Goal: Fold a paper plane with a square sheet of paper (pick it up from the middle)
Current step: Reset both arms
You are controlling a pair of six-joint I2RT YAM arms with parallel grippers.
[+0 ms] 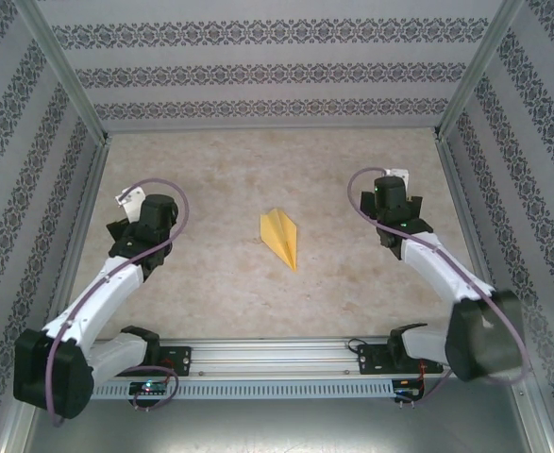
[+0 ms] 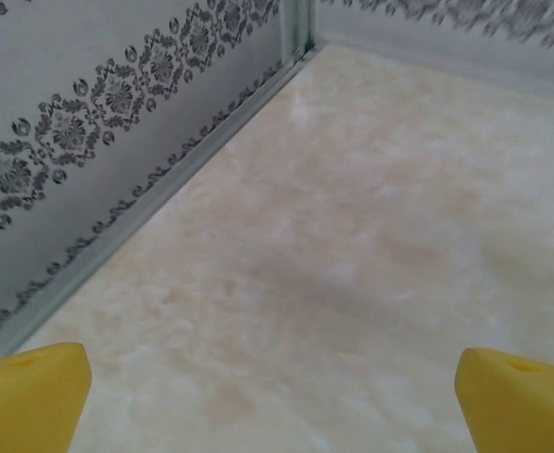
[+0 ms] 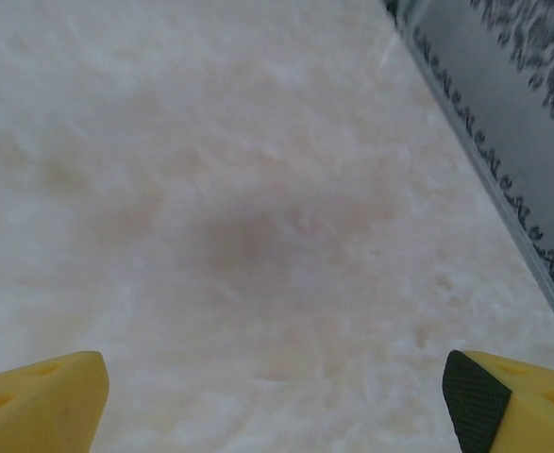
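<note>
Presently: paper plane, folded, lying flat on the desk. Left claw well left of the plane, jaws spread wide. Right claw well right of it, likewise spread wide.

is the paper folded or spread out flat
Folded: the paper lies on the table as a narrow dart with a sharp tip and a centre crease, not a square sheet.
</note>
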